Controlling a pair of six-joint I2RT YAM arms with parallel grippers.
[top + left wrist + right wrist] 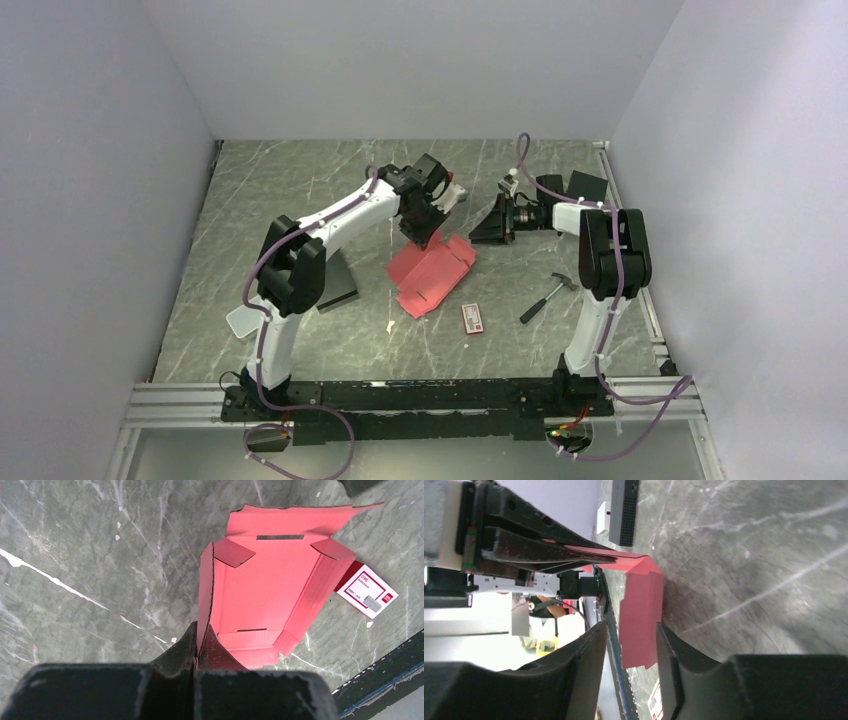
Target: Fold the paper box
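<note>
The paper box [432, 275] is a red-pink die-cut sheet lying partly folded on the table, with side walls raised. My left gripper [420, 232] is over its far end and shut on the edge of one upright side wall. In the left wrist view my left gripper [200, 647] pinches that wall, and the open inside of the box [270, 590] with two slots spreads beyond it. My right gripper [488, 228] is open and empty, just right of the box and turned toward it. In the right wrist view the box [640, 615] shows beyond my open right gripper [631, 642].
A black rectangular box [337, 282] stands left of the sheet. A small red-and-white packet [472, 318] lies in front of it and also shows in the left wrist view [367, 591]. A hammer [546, 296] lies at the right. A dark object [586, 186] sits at the back right.
</note>
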